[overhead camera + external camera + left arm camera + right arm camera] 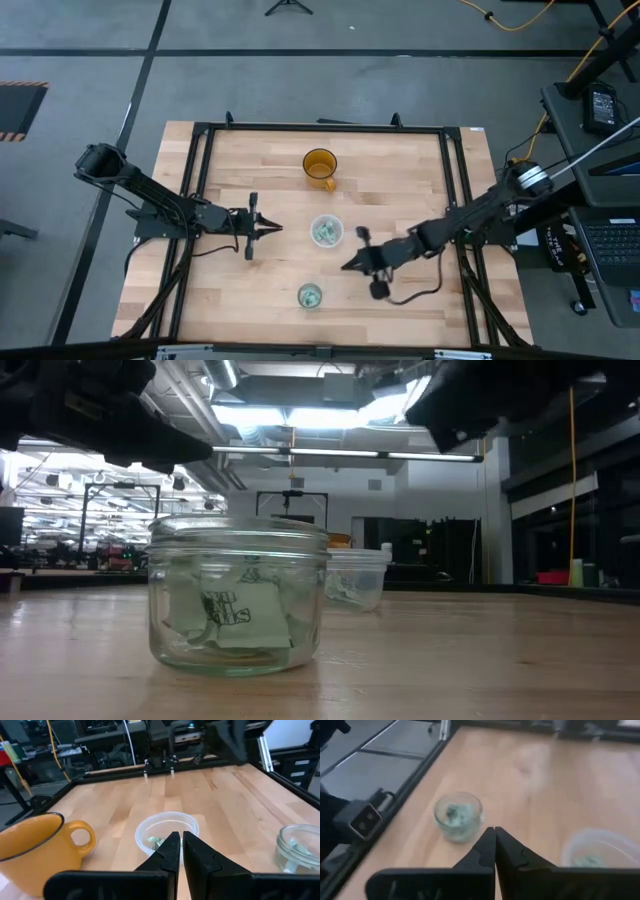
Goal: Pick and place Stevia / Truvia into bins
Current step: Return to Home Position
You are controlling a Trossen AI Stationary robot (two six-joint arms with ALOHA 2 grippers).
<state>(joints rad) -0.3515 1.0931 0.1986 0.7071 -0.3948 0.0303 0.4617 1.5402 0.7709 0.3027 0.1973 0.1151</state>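
The wider whitish bin (pixel 326 231) stands mid-table with green and white sachets (pixel 155 841) inside. The smaller greenish glass jar (pixel 310 295) stands toward the near edge and also holds sachets (pixel 235 618). No loose sachet shows on the table. My left gripper (pixel 278 228) hovers shut just left of the wide bin (pixel 167 827), pointing at it. My right gripper (pixel 345 267) hovers shut between the two bins, to their right, with the jar (pixel 458 815) ahead of its fingertips (pixel 494 831).
An orange mug (pixel 320 168) stands toward the far edge behind the wide bin, its handle facing the near side. A black frame (pixel 200 180) runs round the table. Bare wood lies left and right of the bins.
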